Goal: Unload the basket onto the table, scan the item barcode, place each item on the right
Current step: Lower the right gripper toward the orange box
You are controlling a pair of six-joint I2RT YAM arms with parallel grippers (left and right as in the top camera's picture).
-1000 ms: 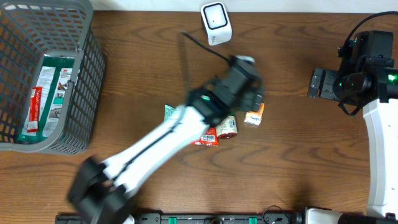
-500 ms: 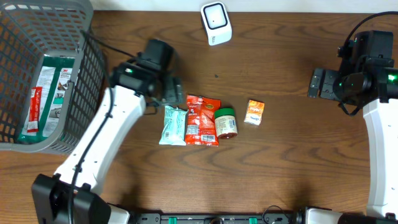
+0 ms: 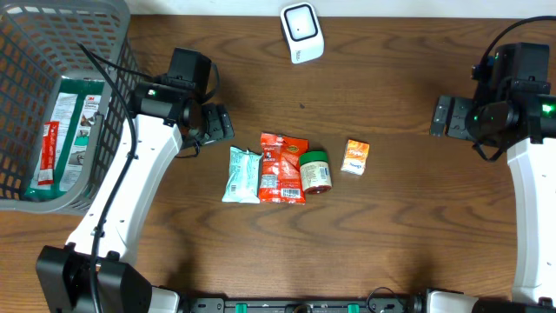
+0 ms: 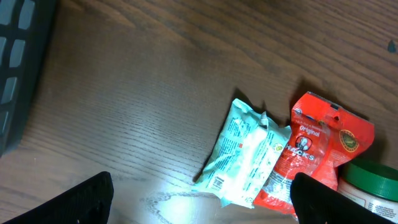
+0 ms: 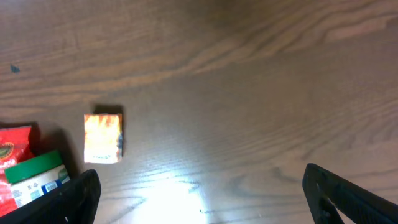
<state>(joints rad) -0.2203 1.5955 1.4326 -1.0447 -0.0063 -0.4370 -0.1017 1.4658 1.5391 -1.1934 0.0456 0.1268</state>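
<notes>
Four items lie in a row mid-table: a pale green packet [image 3: 241,174] [image 4: 245,155], a red snack packet [image 3: 282,167] [image 4: 317,149], a green-lidded jar [image 3: 315,170] [image 4: 373,180] and a small orange box [image 3: 354,157] [image 5: 102,138]. The white barcode scanner [image 3: 301,32] stands at the far edge. My left gripper [image 3: 213,126] [image 4: 199,205] hangs open and empty, up and left of the green packet. Far to the right, my right gripper [image 3: 445,117] [image 5: 205,199] is open over bare wood, holding nothing.
A grey mesh basket [image 3: 113,113] at the far left holds a green-and-white packaged item [image 3: 61,130]; its wall shows as a dark edge [image 4: 18,74] in the left wrist view. The jar [image 5: 37,177] and red packet [image 5: 15,140] edge into the right wrist view.
My left arm has swung left from over the row of items to a spot beside the basket, uncovering the items. The right arm has not moved.
</notes>
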